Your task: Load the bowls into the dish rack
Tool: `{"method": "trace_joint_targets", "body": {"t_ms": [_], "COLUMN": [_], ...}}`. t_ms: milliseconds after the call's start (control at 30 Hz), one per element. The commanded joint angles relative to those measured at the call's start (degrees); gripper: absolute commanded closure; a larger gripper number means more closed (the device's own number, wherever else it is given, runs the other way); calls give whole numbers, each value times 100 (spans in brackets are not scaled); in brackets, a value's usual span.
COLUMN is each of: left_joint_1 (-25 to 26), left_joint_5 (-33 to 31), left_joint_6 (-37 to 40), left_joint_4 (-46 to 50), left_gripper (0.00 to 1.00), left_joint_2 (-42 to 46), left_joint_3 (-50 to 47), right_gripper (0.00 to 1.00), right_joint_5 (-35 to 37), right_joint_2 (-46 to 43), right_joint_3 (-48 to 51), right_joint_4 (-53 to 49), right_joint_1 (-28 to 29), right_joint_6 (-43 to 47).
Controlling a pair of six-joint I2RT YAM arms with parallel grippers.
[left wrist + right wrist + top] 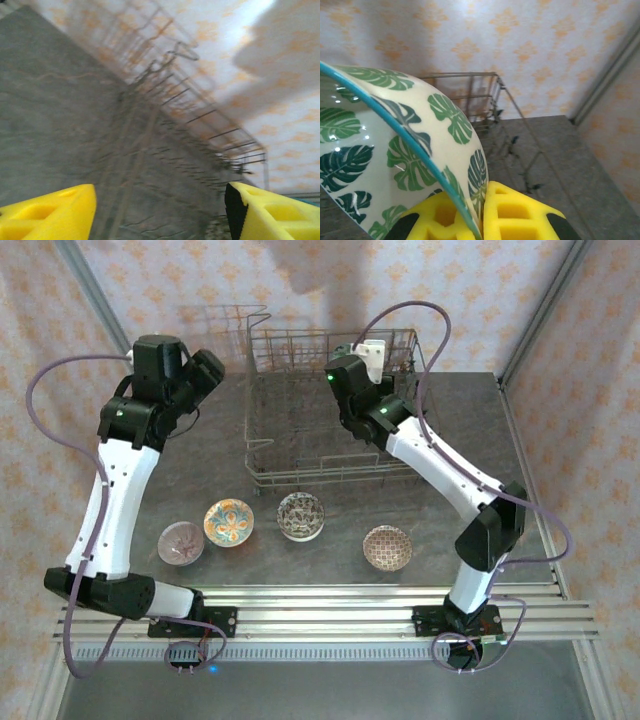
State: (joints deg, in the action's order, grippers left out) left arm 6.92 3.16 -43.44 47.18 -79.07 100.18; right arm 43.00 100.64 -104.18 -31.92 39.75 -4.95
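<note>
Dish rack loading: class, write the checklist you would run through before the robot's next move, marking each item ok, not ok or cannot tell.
1. Right tool shut on the leaf-patterned bowl, rim pinched between its fingers: ok.
2. That bowl above the dish rack, at its far side in the top view: ok.
3. Spot beneath the bowl free: cannot tell, the right arm hides it.
4. Left tool open and empty: ok.
5. Left arm apart from the rack, to its left: ok.
6. All bowls loaded: not ok, four bowls sit on the table in front of the rack.
</note>
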Motion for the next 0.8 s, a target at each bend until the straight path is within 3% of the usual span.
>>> {"method": "trace_joint_targets", "body": {"t_ms": [0, 233, 400, 667, 767], "left_joint_1": [-214, -255, -258, -259, -258], "left_joint_5": [230, 815, 880, 1294, 968], "left_joint_6": [639, 1153, 1357, 1831, 1926], "left_joint_4": [244, 326, 159, 336, 805], "left_gripper": [32, 36, 38, 44, 46], "left_joint_2": [36, -318, -354, -819, -1035], "left_joint_3": [-523, -1344, -1862, -2033, -1830], "right_gripper": [100, 100, 100, 100, 100], "right_joint_5": [953, 1611, 1796, 1819, 1865], "right_joint_2": [-72, 306, 500, 371, 553], "right_joint_3": [-384, -718, -848, -418, -650], "right_joint_4": [-951, -2092, -2681, -2566, -3003], "right_joint_1": [-70, -90, -90, -88, -90], "right_joint_6": [-327, -832, -1362, -1733, -2040]}}
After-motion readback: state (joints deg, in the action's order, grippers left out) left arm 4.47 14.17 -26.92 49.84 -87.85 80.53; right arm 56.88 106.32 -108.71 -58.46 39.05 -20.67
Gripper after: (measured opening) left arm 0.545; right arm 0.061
